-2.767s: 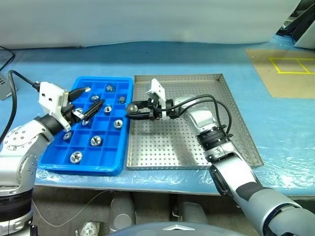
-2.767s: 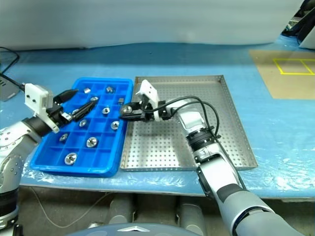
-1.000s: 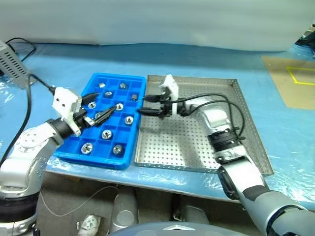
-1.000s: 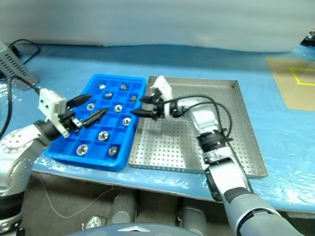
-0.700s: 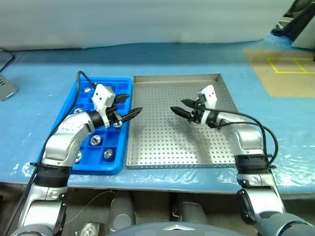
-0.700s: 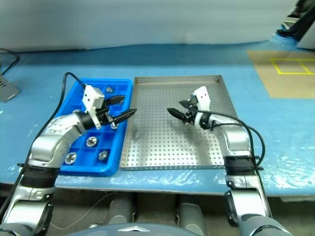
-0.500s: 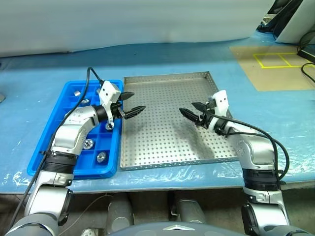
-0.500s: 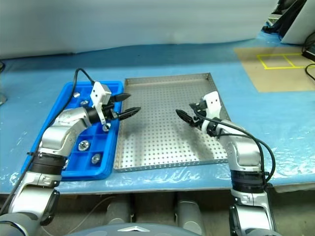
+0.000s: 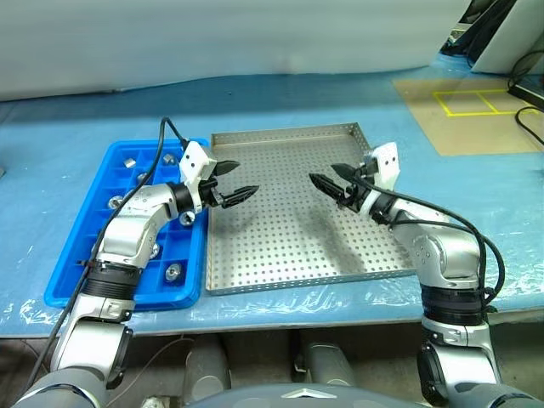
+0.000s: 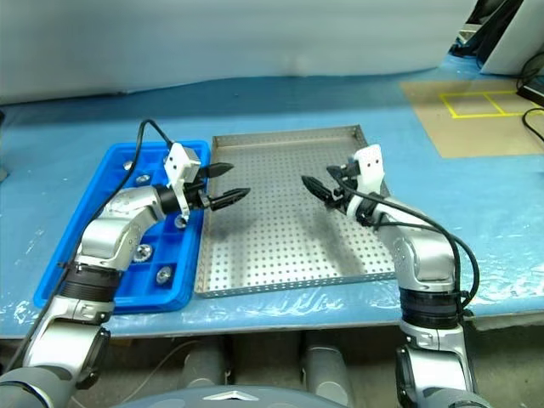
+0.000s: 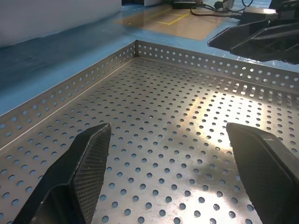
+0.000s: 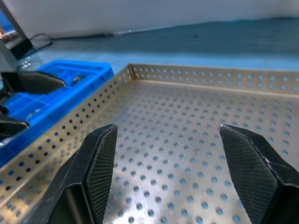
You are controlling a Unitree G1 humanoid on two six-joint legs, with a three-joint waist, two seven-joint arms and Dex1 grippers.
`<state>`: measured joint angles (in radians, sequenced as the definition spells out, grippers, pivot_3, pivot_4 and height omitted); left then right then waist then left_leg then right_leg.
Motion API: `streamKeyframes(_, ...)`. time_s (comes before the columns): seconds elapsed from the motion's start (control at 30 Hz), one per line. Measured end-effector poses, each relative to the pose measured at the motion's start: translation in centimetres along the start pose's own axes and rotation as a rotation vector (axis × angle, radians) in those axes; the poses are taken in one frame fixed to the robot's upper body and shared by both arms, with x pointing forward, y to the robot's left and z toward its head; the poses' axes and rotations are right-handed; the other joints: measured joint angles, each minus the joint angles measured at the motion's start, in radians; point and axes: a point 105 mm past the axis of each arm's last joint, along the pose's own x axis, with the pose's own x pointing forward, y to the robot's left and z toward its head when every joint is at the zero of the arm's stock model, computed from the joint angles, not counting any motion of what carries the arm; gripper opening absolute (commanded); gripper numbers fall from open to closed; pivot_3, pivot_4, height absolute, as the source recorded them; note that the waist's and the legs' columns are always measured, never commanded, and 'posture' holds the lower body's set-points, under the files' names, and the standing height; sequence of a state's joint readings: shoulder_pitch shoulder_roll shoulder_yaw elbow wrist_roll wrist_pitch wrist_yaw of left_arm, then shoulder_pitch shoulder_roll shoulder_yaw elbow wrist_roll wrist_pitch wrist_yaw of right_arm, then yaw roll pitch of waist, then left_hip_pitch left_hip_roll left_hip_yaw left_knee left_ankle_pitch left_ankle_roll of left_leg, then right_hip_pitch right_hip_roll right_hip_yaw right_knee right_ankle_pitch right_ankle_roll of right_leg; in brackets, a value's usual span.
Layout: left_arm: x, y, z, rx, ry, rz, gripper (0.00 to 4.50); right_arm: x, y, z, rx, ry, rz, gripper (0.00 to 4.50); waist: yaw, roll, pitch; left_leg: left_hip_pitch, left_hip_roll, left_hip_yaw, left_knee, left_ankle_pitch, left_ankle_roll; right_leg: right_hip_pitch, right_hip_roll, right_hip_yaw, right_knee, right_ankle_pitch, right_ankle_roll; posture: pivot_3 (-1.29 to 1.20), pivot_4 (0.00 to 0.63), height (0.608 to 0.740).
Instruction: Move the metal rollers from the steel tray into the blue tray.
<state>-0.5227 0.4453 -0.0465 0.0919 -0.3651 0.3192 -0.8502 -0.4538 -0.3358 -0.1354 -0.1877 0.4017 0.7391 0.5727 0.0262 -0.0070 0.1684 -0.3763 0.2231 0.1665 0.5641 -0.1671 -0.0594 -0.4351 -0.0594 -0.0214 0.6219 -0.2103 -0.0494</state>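
Both grippers hang open and empty over the steel tray (image 9: 289, 229) in the left eye view: the left gripper (image 9: 235, 182) above its edge beside the blue tray (image 9: 85, 242), the right gripper (image 9: 330, 180) over its far right part, tips facing each other. The rollers (image 9: 172, 271) all sit in blue tray compartments; the steel floor looks bare, so the transfer seems finished.

From the left wrist, wide-spread fingers (image 11: 88, 163) frame bare perforated metal, with the right gripper's tips ahead.

From the right wrist, parted fingers (image 12: 100, 158) frame the same bare floor, with the blue tray beyond the rim.

Such rollers are likely hard, slick, dense and prone to rolling; pinching them across the round sides would suit.
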Motion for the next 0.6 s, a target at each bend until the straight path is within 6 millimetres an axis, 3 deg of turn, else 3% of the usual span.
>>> streamKeyframes(0.23,1.0,-0.9,0.6,-0.016,-0.049,0.016,4.15,0.7,0.3,-1.6,0.02,0.065,0.032,3.63,0.016,0.0,0.0,0.0,0.0,0.0,0.0,0.0,0.0,0.0,0.0,0.0,-0.001,0.0,0.0,-0.13,0.15,0.74)
streamKeyframes(0.6,1.4,-1.5,0.6,-0.011,-0.063,-0.007,4.15,0.9,0.5,-1.2,0.007,0.061,0.043,3.63,0.015,0.0,0.0,0.0,0.0,0.0,0.0,0.0,0.0,0.0,0.0,0.0,-0.001,0.0,0.0,-0.13,0.15,0.74)
